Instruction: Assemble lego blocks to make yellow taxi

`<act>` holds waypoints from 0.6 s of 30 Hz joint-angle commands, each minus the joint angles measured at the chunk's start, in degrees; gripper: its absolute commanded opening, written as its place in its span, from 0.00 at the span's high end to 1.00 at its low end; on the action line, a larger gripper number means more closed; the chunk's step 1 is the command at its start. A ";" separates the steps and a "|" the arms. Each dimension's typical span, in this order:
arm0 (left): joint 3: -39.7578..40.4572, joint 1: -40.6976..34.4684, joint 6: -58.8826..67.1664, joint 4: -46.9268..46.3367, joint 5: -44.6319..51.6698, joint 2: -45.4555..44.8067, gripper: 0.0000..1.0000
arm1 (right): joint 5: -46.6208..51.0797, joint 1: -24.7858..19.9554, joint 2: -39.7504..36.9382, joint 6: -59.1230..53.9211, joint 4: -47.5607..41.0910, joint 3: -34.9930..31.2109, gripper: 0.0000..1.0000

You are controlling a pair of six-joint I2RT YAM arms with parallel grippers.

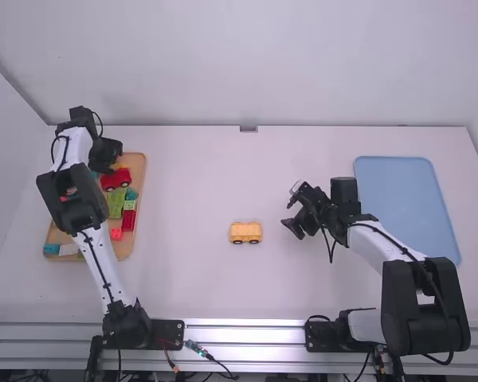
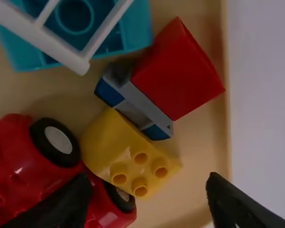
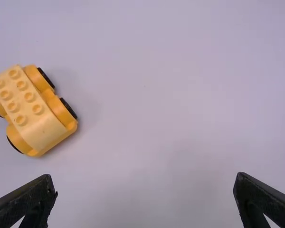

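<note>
So, picture the table [image 1: 183,286] as a clock, 12 on the side away from the arm bases. The yellow wheeled base [image 1: 245,232] is sitting pretty much at the hub, wheels down, with two rows of studs facing up.

The wooden tray [image 1: 140,195] is over at 9 o'clock, and the left gripper [image 1: 106,155] is above its 12 o'clock end. Its fingers are partly open. Down in there is a yellow block [image 2: 133,161], four studs showing, lying tilted right up against a red car [image 2: 12,171], at roughly 12 o'clock from that car. Also crammed in by the yellow one: a blue and grey piece [image 2: 135,107] touching it, a sloped red block [image 2: 178,71] touching that piece, and a teal block [image 2: 133,35] near them.

Elsewhere in the tray there's a green piece [image 1: 115,204], with a red block [image 1: 129,220] at about 4 o'clock from it, and a blue block [image 1: 51,248] toward the tray's 7 o'clock corner.

The right gripper [image 1: 289,213] is near the wheeled base, at about 2 o'clock from it, fingers spread wide. Past it, toward 3 o'clock, lies a blue board [image 1: 402,199].
</note>
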 commanded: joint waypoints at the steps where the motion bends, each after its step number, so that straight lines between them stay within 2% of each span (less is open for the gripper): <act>1: -1.25 -0.37 0.99 -2.36 -0.46 0.24 0.30 | -0.31 0.07 -0.88 0.13 -0.04 0.96 0.01; 7: -1.25 -0.37 0.51 -8.66 -3.45 0.24 0.30 | -0.15 0.13 -0.88 0.15 -0.24 0.96 0.01; 18: -1.25 0.35 1.25 -6.67 1.03 -2.62 0.30 | -0.13 0.00 -0.88 0.15 -0.26 0.96 0.01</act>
